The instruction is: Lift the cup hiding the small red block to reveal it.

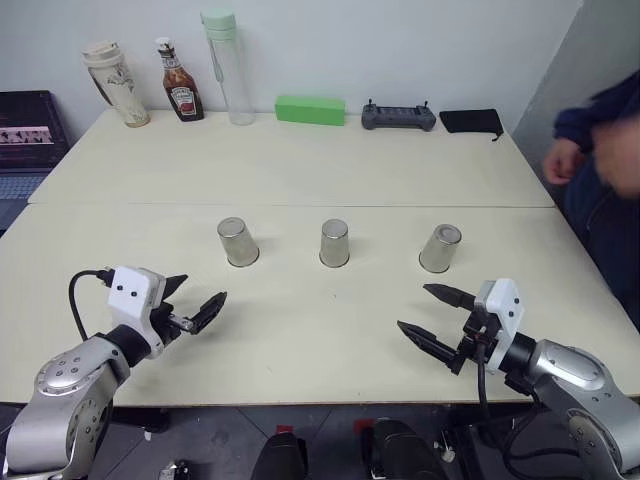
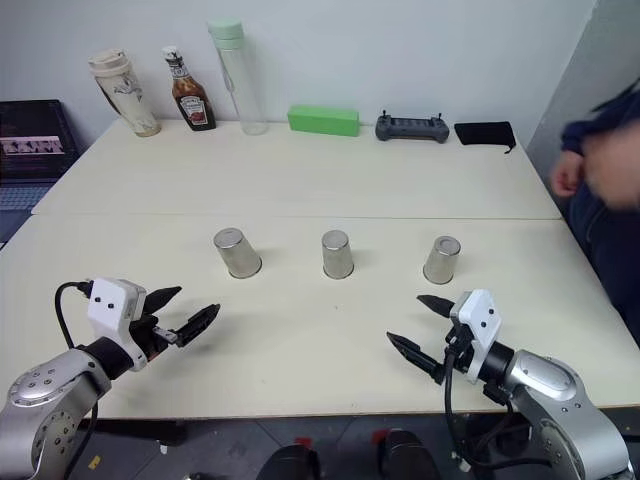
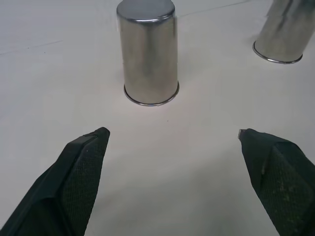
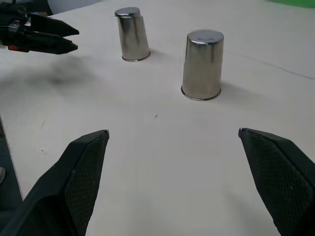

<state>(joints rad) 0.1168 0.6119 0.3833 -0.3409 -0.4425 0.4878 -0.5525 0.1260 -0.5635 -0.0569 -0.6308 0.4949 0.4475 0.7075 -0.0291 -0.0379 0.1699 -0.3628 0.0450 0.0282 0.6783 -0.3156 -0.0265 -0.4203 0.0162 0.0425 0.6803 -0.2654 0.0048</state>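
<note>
On the pale table (image 1: 300, 160), three identical silvery cups stood upside down in a row: the left cup (image 1: 238, 242), the middle cup (image 1: 334, 243) and the right cup (image 1: 440, 248), well apart from one another. Nearer, the left gripper (image 1: 190, 303) hovered with fingers spread wide, pointing at the left cup without touching it. The right gripper (image 1: 432, 317), fingers likewise parted and empty, was angled toward the middle cup. Along the far edge stood a ketchup bottle (image 1: 180, 83), a green box (image 1: 310, 109) and what looked like a handheld controller (image 1: 398, 116). A person's hand (image 1: 562, 158) showed at far right.
</note>
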